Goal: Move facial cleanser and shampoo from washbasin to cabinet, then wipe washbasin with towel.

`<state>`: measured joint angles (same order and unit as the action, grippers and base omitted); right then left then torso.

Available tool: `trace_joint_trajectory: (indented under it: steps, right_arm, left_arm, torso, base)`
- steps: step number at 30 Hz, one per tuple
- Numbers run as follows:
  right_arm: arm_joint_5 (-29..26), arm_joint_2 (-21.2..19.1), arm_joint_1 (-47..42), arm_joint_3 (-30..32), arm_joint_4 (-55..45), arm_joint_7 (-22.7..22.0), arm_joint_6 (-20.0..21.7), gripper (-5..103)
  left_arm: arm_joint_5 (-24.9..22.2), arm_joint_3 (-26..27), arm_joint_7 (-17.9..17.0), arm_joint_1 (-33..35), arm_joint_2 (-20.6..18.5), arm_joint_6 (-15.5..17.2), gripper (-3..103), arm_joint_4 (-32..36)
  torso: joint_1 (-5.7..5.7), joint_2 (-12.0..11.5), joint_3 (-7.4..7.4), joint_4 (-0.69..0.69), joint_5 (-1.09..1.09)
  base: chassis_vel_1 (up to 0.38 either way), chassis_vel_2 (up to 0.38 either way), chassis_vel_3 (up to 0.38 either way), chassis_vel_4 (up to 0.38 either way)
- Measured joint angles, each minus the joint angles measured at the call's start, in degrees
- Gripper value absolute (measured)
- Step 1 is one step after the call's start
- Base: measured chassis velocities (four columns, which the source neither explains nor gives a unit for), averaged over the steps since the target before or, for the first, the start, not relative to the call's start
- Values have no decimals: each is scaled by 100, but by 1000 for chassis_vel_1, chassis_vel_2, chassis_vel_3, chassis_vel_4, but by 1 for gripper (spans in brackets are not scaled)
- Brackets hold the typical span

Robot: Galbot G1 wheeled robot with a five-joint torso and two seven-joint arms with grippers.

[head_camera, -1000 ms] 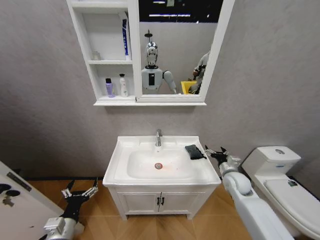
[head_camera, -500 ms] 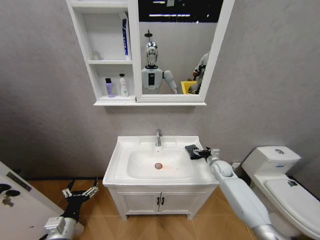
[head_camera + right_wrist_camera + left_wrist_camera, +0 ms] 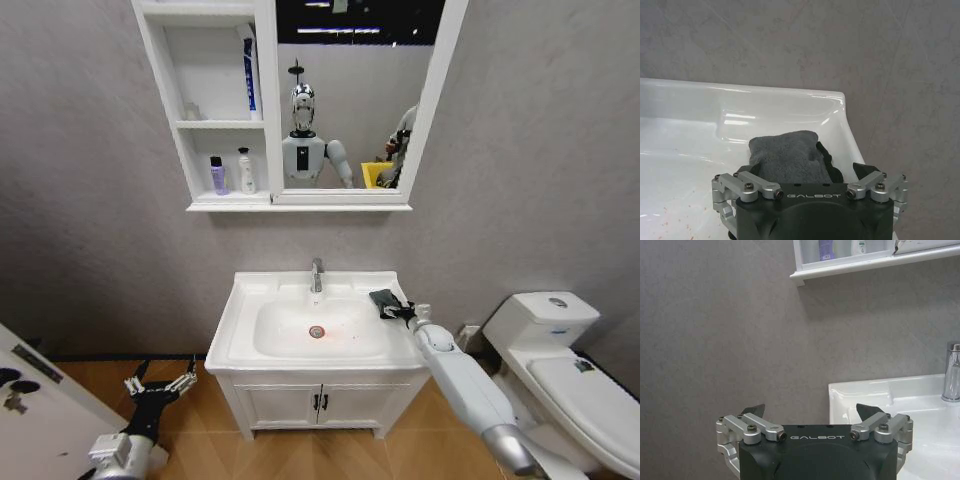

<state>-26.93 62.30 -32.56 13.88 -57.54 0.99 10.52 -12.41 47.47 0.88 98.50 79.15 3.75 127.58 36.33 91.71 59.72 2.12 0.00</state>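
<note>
We are positioning the right gripper (image 3: 807, 172) at the towel (image 3: 790, 157), with its jaws spread to either side of the cloth and not yet clenched on it; in the right wrist view the grey fold is lying between the two fingertips. In the head view the same right gripper (image 3: 405, 312) is reaching over the right rim of the washbasin (image 3: 240, 345), where the towel (image 3: 385, 300) is resting on the flat ledge near the back right corner, just beside the oval bowl. The faucet (image 3: 317, 275) is standing at the middle of the back edge, and the drain (image 3: 317, 331) is showing in the bowl with faint reddish marks around it. We are judging the first part of the task as done: the washbasin top is carrying no bottles, while a purple bottle (image 3: 217, 175) and a white bottle (image 3: 246, 171) are standing on the lower shelf of the cabinet (image 3: 158, 70). What is remaining is gripping the towel and wiping the washbasin. The left gripper (image 3: 160, 388) is hanging low, beside the front left corner of the vanity (image 3: 290, 405), released and empty.
</note>
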Motion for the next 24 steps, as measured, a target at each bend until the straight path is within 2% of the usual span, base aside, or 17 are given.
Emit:
trace_joint_trajectory:
  steps: [9, 15, 20, 21, 22, 23, 24]
  right_arm:
    - [258, 230, 249, -148, 466, 81, -255, 100]
    - [283, 299, 320, -162, 646, 65, -271, 103]
    - [265, 322, 315, -102, 655, -27, -256, 88]
    - [263, 322, 304, -95, 646, -39, -256, 88]
    - [259, 321, 291, -85, 633, -52, -256, 83]
    - [259, 321, 291, -85, 633, -52, -256, 83]
    - [258, 319, 280, -77, 618, -69, -254, 77]
  left_arm:
    - [-1, 0, -2, 0, -1, 0, 100, 0]
    - [-1, 0, -2, 0, 0, 0, 100, 0]
    - [-1, -1, -2, 0, -1, 1, 100, 0]
    - [-1, -1, -2, 0, -1, 0, 100, 0]
    - [-1, 0, -2, 0, -1, 0, 100, 0]
    - [-1, 0, -2, 0, -1, 0, 100, 0]
    - [-1, -1, -2, 0, -1, 0, 100, 0]
  torso:
    - [0, 0, 0, 0, 0]
    - [0, 0, 0, -1, 0]
    - [0, 0, 0, 0, 0]
    - [0, 0, 0, -1, 0]
    - [0, 0, 0, 0, 0]
    - [0, 0, 0, 0, 0]
    - [0, 1, 0, 0, 0]
  base:
    - [0, 0, 0, 0]
    - [0, 0, 0, 0]
    - [0, 0, 0, 0]
    - [0, 0, 0, 0]
    - [0, 0, 0, 0]
    - [0, 0, 0, 0]
    - [0, 0, 0, 0]
